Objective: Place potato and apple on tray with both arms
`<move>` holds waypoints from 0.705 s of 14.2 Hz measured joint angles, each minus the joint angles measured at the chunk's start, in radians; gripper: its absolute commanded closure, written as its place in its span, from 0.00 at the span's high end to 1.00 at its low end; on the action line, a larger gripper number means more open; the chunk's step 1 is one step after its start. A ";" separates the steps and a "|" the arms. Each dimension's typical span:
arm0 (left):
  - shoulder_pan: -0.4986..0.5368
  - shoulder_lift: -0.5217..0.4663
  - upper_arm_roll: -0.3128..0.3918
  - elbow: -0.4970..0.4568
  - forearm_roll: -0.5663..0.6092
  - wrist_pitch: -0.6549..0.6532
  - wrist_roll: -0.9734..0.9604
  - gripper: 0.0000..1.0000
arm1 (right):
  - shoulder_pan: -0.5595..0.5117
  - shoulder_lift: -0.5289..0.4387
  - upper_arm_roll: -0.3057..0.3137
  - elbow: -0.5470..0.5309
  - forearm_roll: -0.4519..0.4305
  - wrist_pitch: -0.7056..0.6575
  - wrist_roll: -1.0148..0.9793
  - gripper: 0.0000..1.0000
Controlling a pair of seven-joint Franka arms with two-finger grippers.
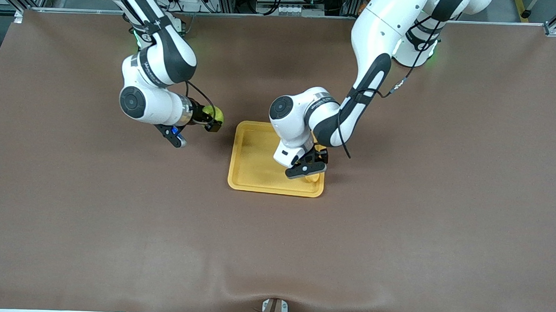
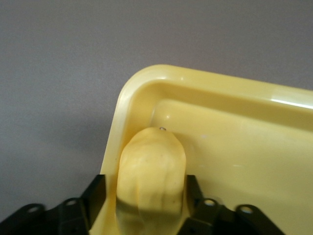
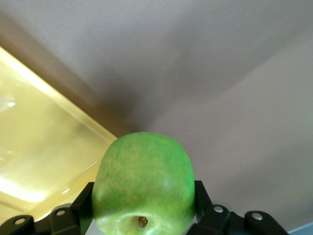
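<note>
left gripper (image 1: 311,172): around potato (image 2: 152,176) in tray (image 1: 254,166) corner, grip unclear | right gripper (image 1: 212,120): clamps apple (image 3: 144,183) | no legible writing

Two white jointed arms, black bands, dark round joint caps, looping black cables, green lights

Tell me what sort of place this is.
Likely a robotics lab test bench: a brown mat-covered table, aluminium framing with cables along its edge, and two white jointed arms working over a flat yellow-orange plastic tray.
</note>
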 measured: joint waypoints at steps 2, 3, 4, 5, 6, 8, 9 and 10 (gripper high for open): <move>-0.001 -0.004 -0.001 0.009 0.000 -0.003 0.000 1.00 | 0.024 0.030 0.001 0.029 0.000 0.028 0.047 0.00; -0.001 -0.011 -0.002 0.015 0.000 -0.013 0.000 1.00 | 0.035 0.045 0.001 0.038 0.002 0.048 0.062 0.00; -0.001 -0.022 -0.003 0.020 0.000 -0.024 0.000 1.00 | 0.046 0.059 0.001 0.047 0.005 0.066 0.076 0.00; -0.001 -0.037 -0.003 0.025 0.000 -0.037 0.000 1.00 | 0.056 0.075 0.001 0.060 0.011 0.079 0.092 0.00; 0.001 -0.056 -0.003 0.028 0.000 -0.050 0.000 1.00 | 0.067 0.092 0.001 0.079 0.013 0.088 0.108 0.00; 0.018 -0.099 -0.002 0.031 -0.003 -0.068 0.000 1.00 | 0.090 0.136 0.001 0.122 0.014 0.117 0.135 0.00; 0.034 -0.119 -0.002 0.031 -0.004 -0.073 0.006 1.00 | 0.102 0.160 0.001 0.144 0.014 0.134 0.150 0.00; 0.053 -0.137 -0.002 0.030 -0.006 -0.075 0.024 1.00 | 0.114 0.185 0.001 0.168 0.014 0.145 0.162 0.00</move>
